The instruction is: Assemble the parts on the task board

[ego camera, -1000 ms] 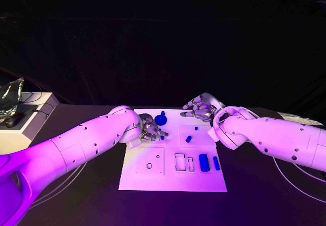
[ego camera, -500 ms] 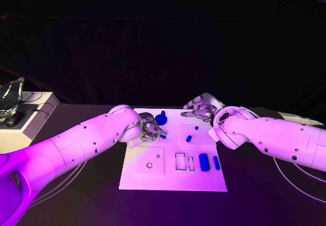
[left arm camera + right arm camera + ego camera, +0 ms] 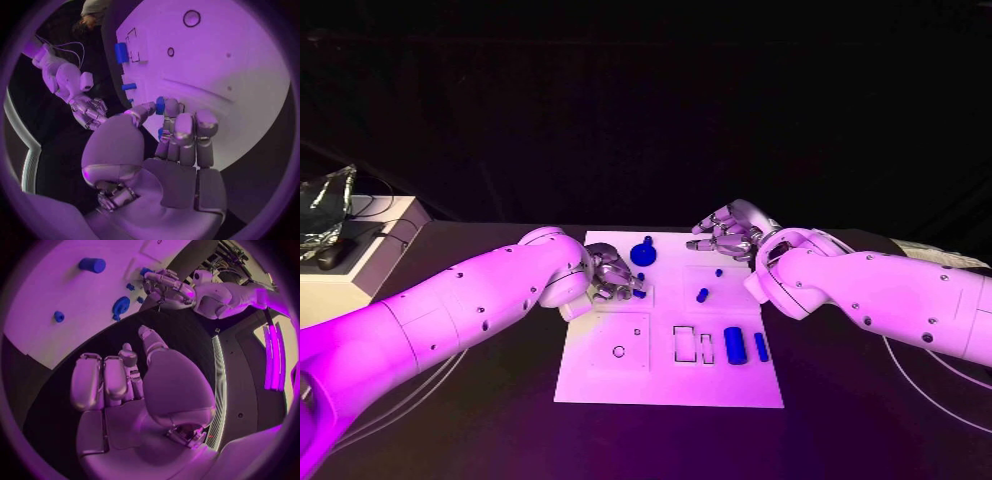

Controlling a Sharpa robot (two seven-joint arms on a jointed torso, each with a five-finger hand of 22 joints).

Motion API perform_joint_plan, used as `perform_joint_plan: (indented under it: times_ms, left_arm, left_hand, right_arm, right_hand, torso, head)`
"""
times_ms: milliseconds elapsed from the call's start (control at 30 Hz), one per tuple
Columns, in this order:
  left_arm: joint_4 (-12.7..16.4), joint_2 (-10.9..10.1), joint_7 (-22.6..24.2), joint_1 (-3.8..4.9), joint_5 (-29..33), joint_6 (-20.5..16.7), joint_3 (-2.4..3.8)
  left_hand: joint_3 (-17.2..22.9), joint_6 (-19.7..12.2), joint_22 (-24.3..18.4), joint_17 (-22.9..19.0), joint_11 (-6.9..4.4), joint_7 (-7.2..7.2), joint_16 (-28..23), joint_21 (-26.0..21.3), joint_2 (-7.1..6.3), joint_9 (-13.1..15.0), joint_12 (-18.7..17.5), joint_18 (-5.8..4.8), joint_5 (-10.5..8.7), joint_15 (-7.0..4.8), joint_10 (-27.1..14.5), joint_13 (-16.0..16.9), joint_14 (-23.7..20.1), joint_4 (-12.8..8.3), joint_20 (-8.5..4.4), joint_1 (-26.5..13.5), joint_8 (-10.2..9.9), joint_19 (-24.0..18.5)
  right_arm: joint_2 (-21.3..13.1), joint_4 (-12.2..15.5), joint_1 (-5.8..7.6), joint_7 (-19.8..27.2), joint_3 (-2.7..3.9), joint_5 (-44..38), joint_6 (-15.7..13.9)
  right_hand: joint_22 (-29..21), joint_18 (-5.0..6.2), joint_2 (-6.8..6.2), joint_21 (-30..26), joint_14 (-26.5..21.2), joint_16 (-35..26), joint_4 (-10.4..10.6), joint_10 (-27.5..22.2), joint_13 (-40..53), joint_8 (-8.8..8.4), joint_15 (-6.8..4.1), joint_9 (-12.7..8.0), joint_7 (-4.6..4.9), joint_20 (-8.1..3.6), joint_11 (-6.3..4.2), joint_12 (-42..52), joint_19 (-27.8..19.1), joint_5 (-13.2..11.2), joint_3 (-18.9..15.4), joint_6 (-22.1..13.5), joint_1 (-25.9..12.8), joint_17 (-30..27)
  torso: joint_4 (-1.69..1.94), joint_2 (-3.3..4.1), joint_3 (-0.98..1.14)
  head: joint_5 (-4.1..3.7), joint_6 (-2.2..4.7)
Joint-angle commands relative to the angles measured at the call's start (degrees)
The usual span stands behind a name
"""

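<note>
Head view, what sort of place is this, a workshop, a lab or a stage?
Probably a robot lab or demo booth: a black table against a dark backdrop, a white task board with small blue parts, and two white robot arms working over it.

Task board (image 3: pixel 668 375): smooth matt plate, looks like plastic. Blue parts (image 3: pixel 734 345): smooth plastic w/ slight sheen. Left robot hand (image 3: pixel 613 277) & right robot hand (image 3: pixel 726 234): silvery metal-look, glossy segments. Arm shells (image 3: pixel 459 310): glossy white plastic. Table (image 3: pixel 473 420): dark, matt.
</note>
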Motion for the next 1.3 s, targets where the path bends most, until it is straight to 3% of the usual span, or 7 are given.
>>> perform_joint_plan:
  times_ms: [33, 500, 600, 767, 967, 1167, 1300]
  left_arm:
    - [1.6, -1.1, -1.0, 0.05, 2.8, -1.7, 0.09]
    - [6.5, -5.6, -1.5, 0.08, 2.2, -7.4, 0.25]
    - [7.0, -5.8, -2.0, 0.08, 0.8, -9.1, 0.24]
    - [7.2, -5.3, -2.8, 0.06, -1.7, -11.1, 0.17]
    - [6.5, -4.2, -3.4, 0.06, -4.2, -11.6, -0.12]
    - [5.4, -3.1, -3.9, 0.05, -6.1, -11.3, -0.92]
    - [4.8, -2.5, -4.0, 0.04, -6.4, -10.8, -1.46]
  left_hand:
    - [8.9, 1.2, 0.1, 0.7, -0.59, -0.92, 0.3, 0.0, -0.23, 6.2, -0.1, -0.21, 1.36, -0.25, 1.4, -0.7, 0.8, -9.4, -0.18, -1.1, -0.1, 0.4]
    - [6.0, 6.7, 2.6, 2.6, -2.14, -2.64, 0.2, 0.8, -1.98, 8.5, -0.8, -1.29, 13.05, -1.64, 5.3, -0.3, 3.1, -10.5, -2.17, -2.5, -2.7, 3.5]
    - [5.9, 7.2, 3.1, 2.3, -2.23, -2.69, -0.1, 0.9, -1.99, 9.4, -1.2, -1.33, 13.54, -1.78, 5.8, 0.3, 3.2, -10.7, -2.27, -2.5, -3.4, 4.0]
    - [6.0, 8.0, 3.8, 2.2, -2.27, -2.71, -0.4, 0.6, -1.98, 11.9, -2.3, -1.35, 13.53, -1.79, 6.2, 1.9, 3.3, -10.7, -2.27, -2.5, -5.4, 4.3]
    - [6.1, 8.4, 4.4, 2.1, -2.3, -2.76, -0.4, 0.2, -2.08, 13.4, -2.9, -1.36, 13.5, -1.84, 6.5, 2.9, 3.3, -10.6, -2.28, -2.5, -6.7, 4.4]
    - [6.0, 8.9, 4.8, 2.2, -2.36, -2.85, -0.3, 0.1, -2.1, 13.9, -3.1, -1.44, 13.51, -1.84, 6.8, 3.2, 3.3, -10.6, -2.39, -2.5, -7.1, 4.6]
    - [6.0, 9.0, 4.8, 2.2, -2.38, -2.89, -0.3, 0.1, -2.1, 13.9, -3.1, -1.45, 13.48, -1.84, 6.9, 3.2, 3.3, -10.5, -2.42, -2.5, -7.1, 4.7]
  right_arm:
    - [-0.1, 0.0, -0.06, 0.4, 0.02, -0.5, 0.7]
    - [-0.6, -1.1, -0.11, 3.5, 0.02, 1.2, -1.4]
    - [-0.5, -1.9, -0.09, 6.9, 0.01, 4.3, -3.7]
    - [-0.1, -3.8, 0.02, 14.4, 0.0, 13.3, -6.6]
    - [0.5, -5.6, 0.12, 24.0, -0.04, 23.1, -9.7]
    - [1.1, -6.7, 0.15, 32.3, -0.06, 32.5, -10.6]
    - [1.5, -7.4, 0.17, 34.9, -0.06, 36.7, -9.1]
  right_hand:
    - [9.8, -0.24, 0.68, -0.3, 0.2, -0.2, -0.3, -0.1, 0.1, -0.24, -0.31, 0.0, 0.47, -0.34, -0.28, -0.1, 2.2, 0.3, -0.1, 0.0, 0.0, -0.1]
    - [9.4, 0.05, 0.65, -2.0, -0.3, -1.5, -0.3, -1.3, -1.6, -0.24, -0.35, -0.2, 0.5, -0.33, -0.31, -2.1, 1.8, 1.0, -0.1, -0.2, -0.1, -1.4]
    - [5.4, 1.71, 0.8, -15.2, -1.4, -10.4, -1.0, -3.2, -9.8, -0.16, -0.85, -0.3, 0.42, -0.51, -0.53, -10.3, -0.6, 1.3, -0.6, -0.7, 0.2, -9.5]
    - [-8.2, 3.57, 1.51, -48.9, -5.1, -24.3, -2.4, -3.1, -21.4, -0.12, -0.29, -0.6, 0.99, 0.06, -0.36, -19.9, -7.7, 1.4, -0.5, -1.9, 1.3, -19.9]
    - [-17.5, 1.92, 2.42, -58.5, -6.7, -36.7, -4.3, -1.1, -37.7, -0.34, 0.51, -1.1, 1.51, 0.8, 0.25, -33.6, -9.9, 3.1, 1.5, -1.4, 2.6, -26.4]
    - [-29.5, 1.28, 1.69, -66.7, -2.9, -59.0, -5.3, 6.3, -60.5, -0.82, 2.35, -4.7, 2.31, 2.44, 2.46, -53.8, -11.1, 4.4, 6.2, -0.9, 0.6, -34.3]
    - [-38.4, 0.94, 1.13, -66.7, -9.4, -67.1, -5.2, 2.8, -60.7, -0.79, 5.44, -5.7, 3.17, 6.06, 4.78, -55.4, -20.5, 4.7, 9.5, -2.0, -0.3, -44.5]
  torso:
    - [0.26, -0.37, 0.09]
    - [0.59, -1.09, 0.17]
    - [0.62, -1.13, 0.09]
    - [0.55, -1.0, 0.09]
    - [0.49, -0.91, 0.17]
    - [0.56, -0.91, 0.21]
    - [0.46, -0.87, 0.24]
  head:
    - [0.05, -0.24]
    - [0.37, -1.37]
    - [0.39, -1.53]
    - [0.56, -1.53]
    - [0.62, -1.77]
    - [0.62, -2.12]
    - [0.74, -2.19]
